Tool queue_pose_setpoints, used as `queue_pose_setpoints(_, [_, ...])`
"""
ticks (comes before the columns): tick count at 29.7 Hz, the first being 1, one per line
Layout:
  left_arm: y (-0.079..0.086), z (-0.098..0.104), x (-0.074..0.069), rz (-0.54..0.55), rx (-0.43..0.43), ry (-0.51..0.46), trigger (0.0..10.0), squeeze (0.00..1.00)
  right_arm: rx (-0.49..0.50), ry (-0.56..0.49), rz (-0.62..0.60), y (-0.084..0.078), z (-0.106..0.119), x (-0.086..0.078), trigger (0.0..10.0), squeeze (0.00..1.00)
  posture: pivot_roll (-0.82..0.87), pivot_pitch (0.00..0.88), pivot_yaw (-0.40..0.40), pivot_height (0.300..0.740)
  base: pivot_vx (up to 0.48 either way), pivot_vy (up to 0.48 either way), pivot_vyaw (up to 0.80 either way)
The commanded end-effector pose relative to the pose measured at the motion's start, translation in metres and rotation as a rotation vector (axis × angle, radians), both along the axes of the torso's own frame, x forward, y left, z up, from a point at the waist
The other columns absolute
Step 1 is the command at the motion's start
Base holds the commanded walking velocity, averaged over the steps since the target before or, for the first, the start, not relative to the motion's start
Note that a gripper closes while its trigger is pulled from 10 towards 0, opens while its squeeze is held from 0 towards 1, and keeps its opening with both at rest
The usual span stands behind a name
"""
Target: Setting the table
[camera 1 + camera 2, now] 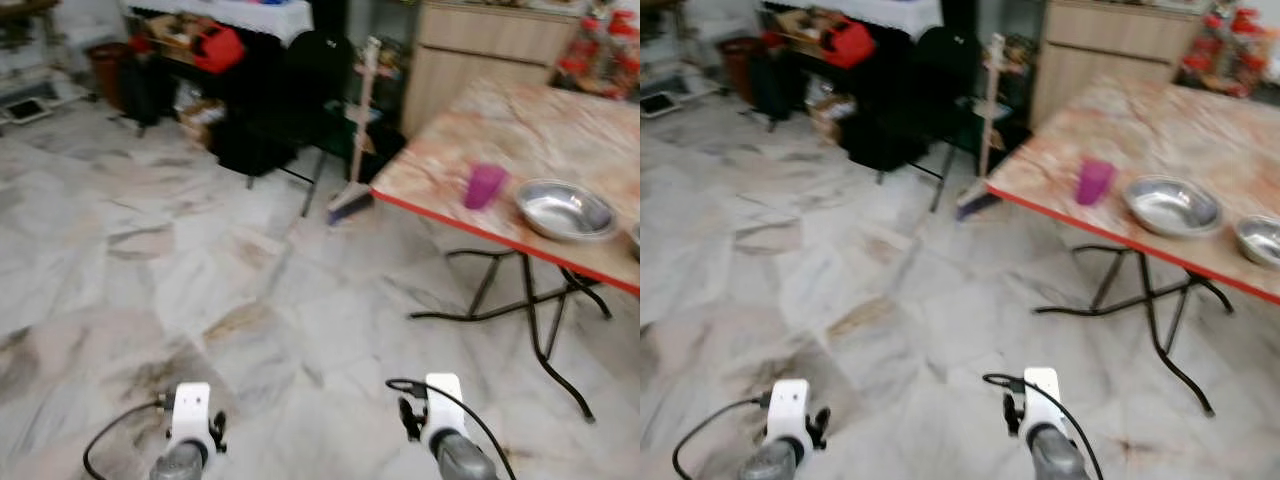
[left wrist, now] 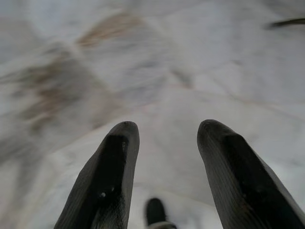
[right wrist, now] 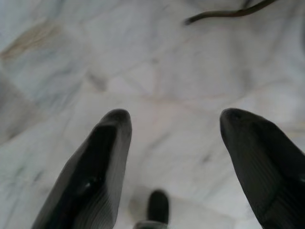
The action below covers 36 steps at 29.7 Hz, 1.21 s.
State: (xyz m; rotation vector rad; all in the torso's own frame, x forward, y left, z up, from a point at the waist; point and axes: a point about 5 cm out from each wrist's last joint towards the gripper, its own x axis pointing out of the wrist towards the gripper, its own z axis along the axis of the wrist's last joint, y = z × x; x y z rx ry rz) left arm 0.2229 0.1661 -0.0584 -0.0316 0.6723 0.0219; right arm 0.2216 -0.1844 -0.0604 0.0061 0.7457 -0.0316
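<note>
Nearest to me, both arms hang low over the floor (image 1: 150, 250); I read this as a carry posture for walking, since nothing is within reach. The left claw (image 2: 164, 143) has its fingers spread apart and holds nothing; marble tile shows through the gap. The right claw (image 3: 174, 138) is spread a little wider, also with nothing in it; a black table leg (image 3: 228, 12) crosses the tile beyond its fingers.

Further out on my right stands the table (image 1: 560, 140), a folding type with a marbled top and red edge, on thin black legs. Near its closest corner sits a cup (image 1: 485, 186): purple, translucent, upright. Just beside it is a bowl (image 1: 565, 209): shiny metal, shallow, upright, nothing visible inside. A second bowl (image 1: 1262, 240) of the same kind lies further along the red edge, partly cut off by the frame. I judge these pieces are grouped at the edge for easy pickup; setting has not begun.

Beyond the table corner a broom (image 1: 358, 130) leans upright; behind it are a cabinet (image 1: 480, 50) and dark clutter, too blurred to itemise.
</note>
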Motion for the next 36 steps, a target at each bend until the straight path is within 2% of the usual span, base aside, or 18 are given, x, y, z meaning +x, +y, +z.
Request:
queue_pose_setpoints(1, [0.0134, 0.0021, 0.0014, 0.01, 0.033, -0.004, 10.0, 0.0, 0.027, -0.011, 0.005, 0.0108, 0.001, 0.0034, 10.0, 0.0, 0.0, 0.0, 0.025, 0.74, 0.0, 0.0, -0.76])
queue_pose_setpoints(19, [0.015, 0.0037, 0.0033, 0.029, 0.02, -0.016, 10.0, 0.0, 0.035, -0.01, -0.006, 0.0125, -0.0001, 0.0016, 10.0, 0.0, 0.01, 0.0, 0.026, 0.74, 0.0, 0.0, -0.75])
queue_pose_setpoints(22, [0.0149, 0.0049, 0.0052, 0.007, 0.05, -0.019, 10.0, 0.0, 0.041, -0.011, -0.009, 0.014, 0.0001, 0.0023, 10.0, 0.0, 0.02, 0.0, 0.028, 0.74, 0.0, -0.277, -0.75])
queue_pose_setpoints(25, [0.015, 0.0054, 0.0063, 0.032, 0.032, -0.021, 10.0, 0.0, 0.045, -0.015, -0.008, 0.0153, 0.0008, 0.0036, 10.0, 0.0, 0.02, 0.0, 0.026, 0.74, 0.0, -0.48, -0.75])
queue_pose_setpoints(36, [0.0155, 0.0055, 0.0058, 0.068, 0.009, -0.029, 10.0, 0.0, 0.045, -0.022, -0.005, 0.015, 0.0021, 0.0055, 10.0, 0.0, 0.04, 0.0, 0.011, 0.74, 0.0, 0.0, -0.74])
